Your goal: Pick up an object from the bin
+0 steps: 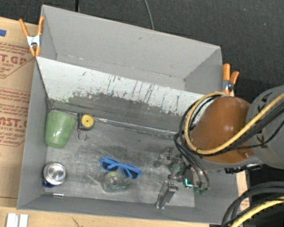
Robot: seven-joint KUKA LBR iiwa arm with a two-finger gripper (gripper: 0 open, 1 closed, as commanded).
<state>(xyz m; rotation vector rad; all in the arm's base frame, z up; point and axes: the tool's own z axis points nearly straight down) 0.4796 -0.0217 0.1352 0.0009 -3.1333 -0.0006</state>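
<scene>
The arm [224,130] comes into the grey bin [109,86] from the right, its orange cover and looped cables hanging above the bin's right wall. The gripper [162,200] sits low over the bin floor near the front right corner and points down toward the front wall. Nothing is seen in its grip, and it cannot be told whether it is parted or closed.

6 loose things lie on the floor, all left of the gripper. Nearest are the blue glasses [121,168], about midway along the floor, with a clear glass piece [113,182] touching them on the front side. Bare scuffed metal separates both from the gripper.

Well apart, along the left wall, a pale green cup [58,128] lies on its side near the back. A small yellow wheel [86,122] sits just beside it at the foot of the back wall. A silver can [55,174] stands in the front left corner.
</scene>
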